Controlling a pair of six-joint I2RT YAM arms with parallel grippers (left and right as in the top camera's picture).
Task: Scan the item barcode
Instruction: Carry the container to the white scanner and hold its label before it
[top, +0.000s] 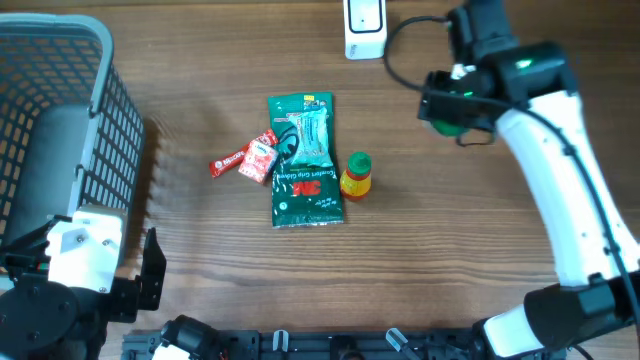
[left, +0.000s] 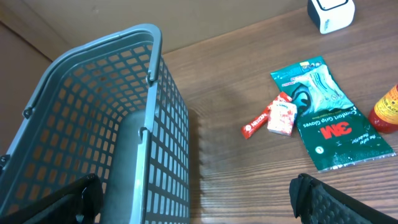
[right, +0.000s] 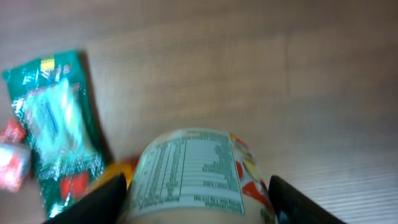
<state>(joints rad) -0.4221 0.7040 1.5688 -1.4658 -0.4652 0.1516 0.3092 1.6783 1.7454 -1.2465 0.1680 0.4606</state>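
Wooden table (top: 200, 90) is seen with a white boxy scanner (top: 365, 25) at its far edge; a label-wrapped cylindrical tub (right: 189, 165) is held in the half-open right jaws nearby, presumably for its barcode to be read; the left jaws are spread wide, empty

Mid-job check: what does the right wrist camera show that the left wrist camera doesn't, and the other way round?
Only the right wrist: the labelled container gripped in the right pincer, its nutrition panel facing the lens.
Only the left wrist: the grey basket, the white scanner at the top edge, and the left pincer, open.
Both: the green glove packet, the red sachets beside it, and the wooden table.
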